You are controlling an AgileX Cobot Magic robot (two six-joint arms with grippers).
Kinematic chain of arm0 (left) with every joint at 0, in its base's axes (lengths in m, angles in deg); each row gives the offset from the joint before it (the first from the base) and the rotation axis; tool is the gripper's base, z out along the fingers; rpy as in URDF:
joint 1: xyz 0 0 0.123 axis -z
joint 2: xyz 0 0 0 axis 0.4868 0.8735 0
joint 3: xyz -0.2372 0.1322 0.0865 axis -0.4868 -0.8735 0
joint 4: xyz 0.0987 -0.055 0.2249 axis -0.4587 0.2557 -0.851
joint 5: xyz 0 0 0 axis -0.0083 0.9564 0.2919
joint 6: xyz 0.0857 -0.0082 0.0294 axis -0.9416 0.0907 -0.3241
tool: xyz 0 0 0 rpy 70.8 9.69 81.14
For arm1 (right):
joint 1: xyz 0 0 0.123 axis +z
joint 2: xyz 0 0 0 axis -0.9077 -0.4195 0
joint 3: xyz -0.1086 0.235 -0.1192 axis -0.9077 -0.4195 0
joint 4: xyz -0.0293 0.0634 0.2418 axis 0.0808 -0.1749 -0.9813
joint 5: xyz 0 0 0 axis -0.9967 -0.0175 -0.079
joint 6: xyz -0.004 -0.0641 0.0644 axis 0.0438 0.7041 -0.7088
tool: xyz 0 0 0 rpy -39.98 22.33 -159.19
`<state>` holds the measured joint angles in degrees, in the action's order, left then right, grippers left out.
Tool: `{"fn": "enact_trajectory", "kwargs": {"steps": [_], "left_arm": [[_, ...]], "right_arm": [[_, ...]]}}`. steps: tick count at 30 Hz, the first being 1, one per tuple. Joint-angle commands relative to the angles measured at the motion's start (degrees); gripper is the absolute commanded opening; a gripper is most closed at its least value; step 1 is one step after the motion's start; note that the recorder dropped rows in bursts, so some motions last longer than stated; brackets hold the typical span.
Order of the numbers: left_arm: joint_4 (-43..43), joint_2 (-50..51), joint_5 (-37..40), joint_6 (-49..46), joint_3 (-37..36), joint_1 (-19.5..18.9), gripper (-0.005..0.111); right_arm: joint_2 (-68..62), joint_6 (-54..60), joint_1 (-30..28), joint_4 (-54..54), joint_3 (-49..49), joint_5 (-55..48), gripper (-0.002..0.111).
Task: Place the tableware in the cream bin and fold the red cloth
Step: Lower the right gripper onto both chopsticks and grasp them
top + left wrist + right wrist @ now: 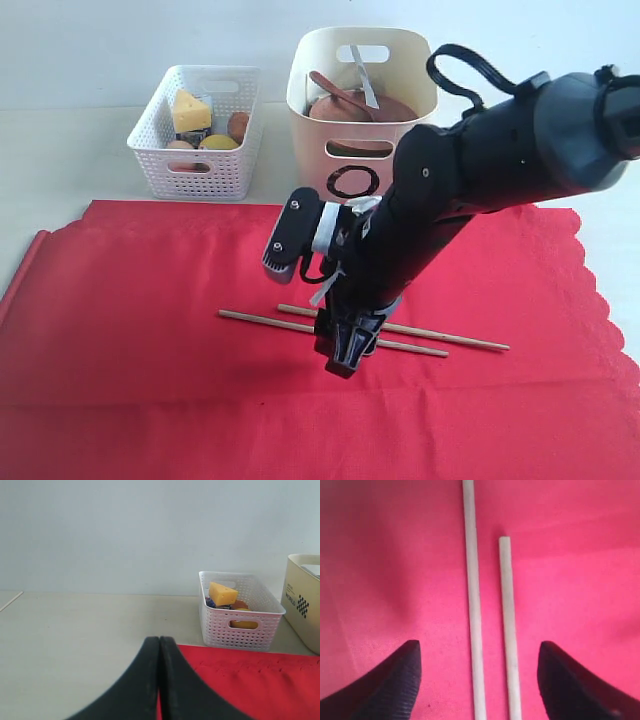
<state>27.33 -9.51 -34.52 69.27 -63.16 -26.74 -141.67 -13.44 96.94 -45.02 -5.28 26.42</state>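
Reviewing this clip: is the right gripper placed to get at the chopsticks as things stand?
Probably yes. The right gripper hangs open just above the chopsticks. Both sticks lie in line with the gap between its jaws on the red cloth, with nothing over them.

light: bright, even | shadows: soft, on red cloth | right wrist view: oversaturated, slightly soft

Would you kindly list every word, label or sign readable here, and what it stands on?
"O": black ring mark on the tall cream plastic bin, front wall.
Short dark word beside a black checker patch on that bin's side: too blurred to read.
No other text legible.
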Motion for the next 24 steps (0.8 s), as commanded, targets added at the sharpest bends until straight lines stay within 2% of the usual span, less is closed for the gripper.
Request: {"fn": "enact_trajectory", "kwargs": {"steps": [1, 6, 9, 18, 24], "left_arm": [[0.1, -0.4, -0.3, 0.1, 0.0, -0.1, 0.001], [0.1, -0.4, -0.3, 0.1, 0.0, -0.1, 0.001], [0.1, -0.4, -0.3, 0.1, 0.0, -0.1, 0.001], [0.1, -0.4, -0.3, 0.1, 0.0, -0.1, 0.001], [0.1, -0.4, -0.3, 0.1, 0.0, -0.1, 0.001]], "right_arm": [[-2.0, 2.0, 0.2, 0.4, -0.2, 2.0, 0.064], [-3.5, 3.8, 0.2, 0.4, -0.2, 3.9, 0.063], [-4.4, 4.1, 0.2, 0.4, -0.2, 3.9, 0.058], [-6.2, 4.6, 0.2, 0.4, -0.2, 2.7, 0.021], [-6.2, 4.6, 0.2, 0.4, -0.2, 2.1, 0.007]]}}
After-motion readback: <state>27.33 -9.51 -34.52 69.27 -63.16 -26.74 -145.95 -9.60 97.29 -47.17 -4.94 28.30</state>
